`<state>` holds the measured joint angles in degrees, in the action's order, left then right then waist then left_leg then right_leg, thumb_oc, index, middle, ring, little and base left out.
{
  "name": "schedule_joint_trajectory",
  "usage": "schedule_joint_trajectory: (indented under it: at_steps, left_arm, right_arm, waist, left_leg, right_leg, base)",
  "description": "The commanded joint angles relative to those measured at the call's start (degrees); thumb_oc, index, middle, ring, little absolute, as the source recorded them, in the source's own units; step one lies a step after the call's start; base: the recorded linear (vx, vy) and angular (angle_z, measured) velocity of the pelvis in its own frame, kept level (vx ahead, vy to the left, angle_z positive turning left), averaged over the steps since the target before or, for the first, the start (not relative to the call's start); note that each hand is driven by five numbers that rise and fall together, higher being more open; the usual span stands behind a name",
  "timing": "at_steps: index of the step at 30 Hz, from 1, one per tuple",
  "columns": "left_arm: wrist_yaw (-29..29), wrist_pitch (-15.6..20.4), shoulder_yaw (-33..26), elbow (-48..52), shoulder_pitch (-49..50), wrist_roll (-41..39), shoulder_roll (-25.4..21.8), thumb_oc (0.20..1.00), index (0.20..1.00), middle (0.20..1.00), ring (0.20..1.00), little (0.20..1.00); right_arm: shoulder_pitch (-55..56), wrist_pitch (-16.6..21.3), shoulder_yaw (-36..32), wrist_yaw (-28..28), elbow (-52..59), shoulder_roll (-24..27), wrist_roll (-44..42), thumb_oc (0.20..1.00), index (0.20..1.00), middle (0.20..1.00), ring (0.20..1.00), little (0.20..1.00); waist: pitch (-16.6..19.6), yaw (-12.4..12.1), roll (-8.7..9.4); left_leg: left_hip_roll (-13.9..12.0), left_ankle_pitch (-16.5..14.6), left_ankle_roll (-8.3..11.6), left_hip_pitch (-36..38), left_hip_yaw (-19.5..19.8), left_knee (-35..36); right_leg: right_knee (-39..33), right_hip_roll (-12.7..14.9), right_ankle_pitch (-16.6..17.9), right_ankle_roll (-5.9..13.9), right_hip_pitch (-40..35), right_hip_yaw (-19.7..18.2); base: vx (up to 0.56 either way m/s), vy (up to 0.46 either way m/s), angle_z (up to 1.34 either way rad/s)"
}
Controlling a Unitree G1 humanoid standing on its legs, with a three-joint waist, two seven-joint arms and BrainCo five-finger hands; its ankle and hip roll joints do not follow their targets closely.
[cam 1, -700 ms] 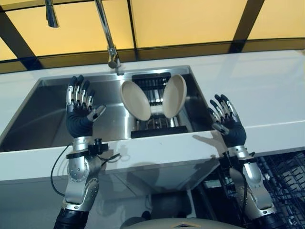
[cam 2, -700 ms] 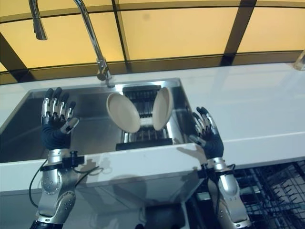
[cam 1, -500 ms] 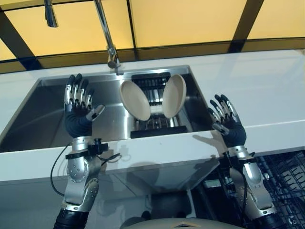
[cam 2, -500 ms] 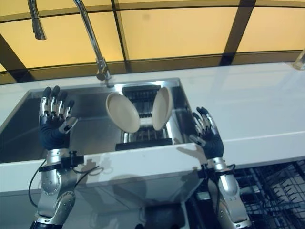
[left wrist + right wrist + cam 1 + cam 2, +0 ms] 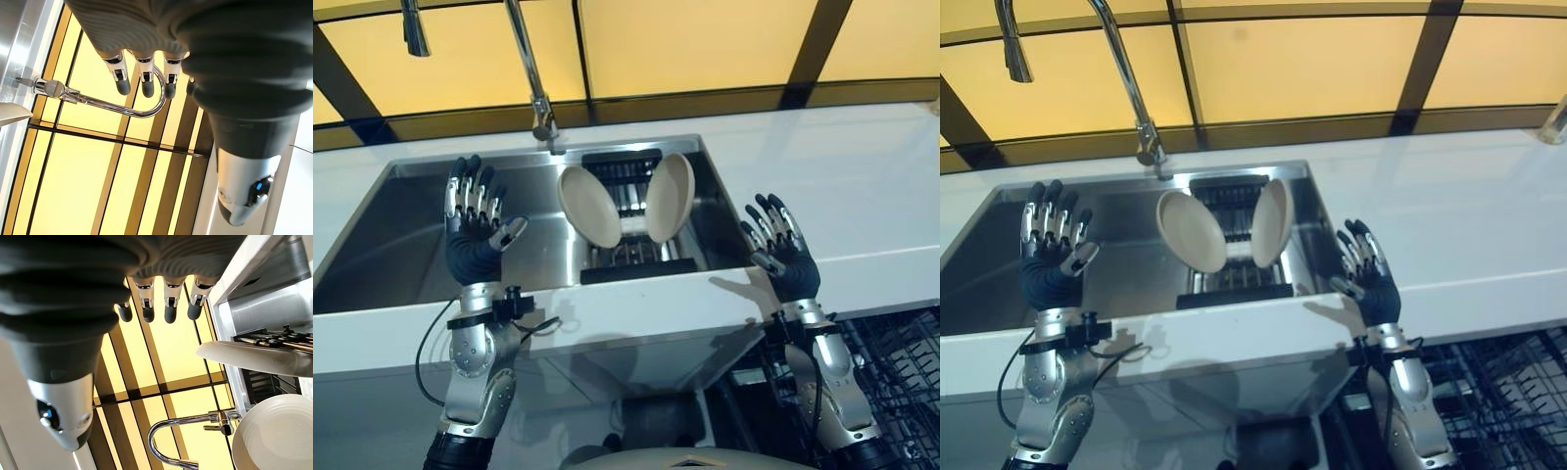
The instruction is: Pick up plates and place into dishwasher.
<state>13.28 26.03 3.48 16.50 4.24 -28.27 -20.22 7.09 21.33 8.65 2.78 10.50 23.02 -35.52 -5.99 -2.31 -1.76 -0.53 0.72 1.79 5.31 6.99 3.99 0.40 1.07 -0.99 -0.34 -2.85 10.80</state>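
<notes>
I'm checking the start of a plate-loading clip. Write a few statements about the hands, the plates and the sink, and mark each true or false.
1. Two plates stand on edge in the black rack in the sink. True: the left plate and the right plate lean apart at their tops.
2. The left hand grips a plate. False: it is raised over the sink with straight fingers, holding nothing.
3. The right hand is open. True: it hovers over the sink's right front corner, holding nothing.
4. The faucet stands on the counter right of the sink. False: it rises behind the sink's back edge.
5. A dishwasher rack shows at lower right. True.
</notes>
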Motion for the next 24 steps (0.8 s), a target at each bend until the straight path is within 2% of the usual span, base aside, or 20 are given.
schedule_joint_trajectory:
  at_steps: [1,4,7,9,13,15,20,24]
  left_arm:
    - [-0.83,2.09,-0.95,2.61,0.01,2.91,-3.20,1.000,1.000,1.000,1.000,1.000]
    - [2.08,2.18,-1.23,2.18,-2.00,10.98,-4.62,1.000,1.000,1.000,1.000,1.000]
    - [7.55,0.23,-1.64,1.12,-5.53,23.24,-7.56,1.000,1.000,1.000,1.000,1.000]
    - [11.72,-2.16,-1.79,-1.01,-8.60,31.05,-11.17,1.000,1.000,1.000,1.000,1.000]
    - [16.47,-6.08,-1.04,-7.65,-14.16,46.59,-18.88,1.000,1.000,1.000,1.000,1.000]
    - [18.27,-8.67,0.85,-12.34,-17.06,50.90,-23.66,1.000,1.000,1.000,1.000,1.000]
    - [22.28,-11.05,6.78,-22.49,-20.96,62.08,-32.49,1.000,1.000,1.000,1.000,1.000]
    - [21.70,-12.95,12.42,-26.35,-24.65,70.42,-39.83,1.000,1.000,1.000,1.000,1.000]
  right_arm:
    - [-0.84,4.13,0.76,0.44,3.87,0.66,-0.95,1.000,1.000,1.000,1.000,1.000]
    - [-1.86,3.41,1.15,0.07,3.52,1.24,-1.42,1.000,1.000,1.000,1.000,1.000]
    - [-3.14,2.51,1.97,-0.32,3.14,1.62,-1.31,1.000,1.000,1.000,1.000,1.000]
    - [-4.18,1.87,2.63,-0.30,2.71,2.08,-1.68,1.000,1.000,1.000,1.000,1.000]
    - [-5.62,1.04,3.37,0.44,1.31,2.81,-2.53,1.000,1.000,1.000,1.000,1.000]
    - [-6.26,0.45,3.48,1.15,0.50,3.17,-3.01,1.000,1.000,1.000,1.000,1.000]
    - [-6.51,0.37,3.48,3.17,-0.78,3.88,-3.90,1.000,1.000,1.000,1.000,1.000]
    - [-6.98,0.72,3.80,3.55,-1.90,5.45,-4.97,1.000,1.000,1.000,1.000,1.000]
  waist:
    - [3.15,0.98,2.54]
    - [3.32,1.29,2.36]
    - [3.68,1.79,2.09]
    - [4.05,2.33,1.86]
    - [4.90,3.54,1.38]
    - [5.35,4.39,0.94]
    - [5.81,6.05,0.10]
    - [5.94,6.97,-0.70]
  left_leg:
    - [0.22,2.80,-0.68,-3.74,-2.79,-0.16]
    - [0.18,2.87,-0.60,-3.55,-2.94,-0.07]
    - [0.09,2.94,-0.48,-3.38,-3.19,0.08]
    - [0.06,3.02,-0.41,-3.27,-3.52,0.23]
    - [-0.05,3.17,-0.26,-3.32,-4.41,0.37]
    - [-0.01,3.19,-0.27,-3.35,-4.93,0.45]
    - [0.09,2.88,-0.51,-3.30,-6.45,0.42]
    - [0.26,2.50,-0.68,-3.07,-7.53,0.43]
  right_leg:
    - [0.56,2.38,0.02,3.01,-0.50,-3.43]
    - [0.64,2.40,0.02,3.07,-0.55,-3.62]
    - [0.63,2.40,0.01,3.17,-0.61,-3.89]
    - [0.61,2.44,0.08,3.31,-0.57,-4.13]
    - [0.63,2.54,0.22,3.58,-0.27,-4.59]
    - [0.62,2.59,0.38,3.77,-0.02,-4.95]
    - [0.78,2.86,0.60,4.16,0.64,-5.86]
    - [0.80,3.07,0.82,4.40,0.94,-6.34]
  base:
    - [0.00,0.000,0.00]
    - [0.00,0.000,0.00]
    - [0.00,0.000,0.00]
    - [0.01,0.013,-0.02]
    - [0.03,0.033,-0.06]
    - [0.03,0.042,-0.08]
    - [0.03,0.042,-0.15]
    - [0.04,0.046,-0.06]
